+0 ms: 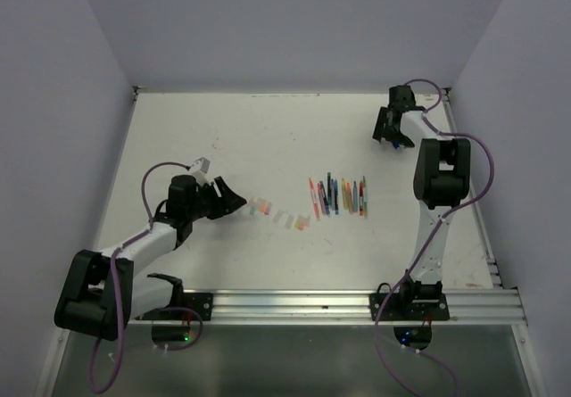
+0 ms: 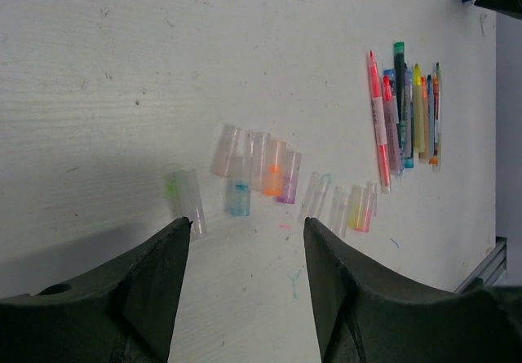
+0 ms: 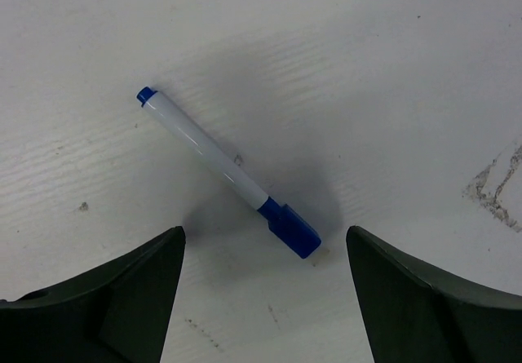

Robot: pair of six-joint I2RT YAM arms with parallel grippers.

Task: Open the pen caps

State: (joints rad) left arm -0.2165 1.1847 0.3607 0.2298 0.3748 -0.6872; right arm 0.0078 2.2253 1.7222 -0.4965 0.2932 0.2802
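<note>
Over on the left, the left gripper hangs low over the white table, jaws spread wide and nothing between them. From its wrist camera the two dark fingers frame bare tabletop. Just ahead of the tips lie the pen caps, a loose scatter of short clear tubes tinted pink, orange, blue, purple and yellow, all flat on the surface and off their pens. One green-tinted cap sits just beside the tip of the finger on the left of that view; I cannot tell whether it touches.

Moving right, beyond the caps from that gripper, the pens lie side by side in a tight row, pink, teal, yellow, orange and grey, bodies roughly parallel. From above, the caps sit between the left gripper and this row.

Far right now: the right gripper is well apart from the row, towards the table's far right corner. Its jaws are spread wide too and grip nothing. Directly below them a blue-and-white marker lies slanted on the table, its blue cap on, that capped end nearest the gap between the fingertips.
</note>
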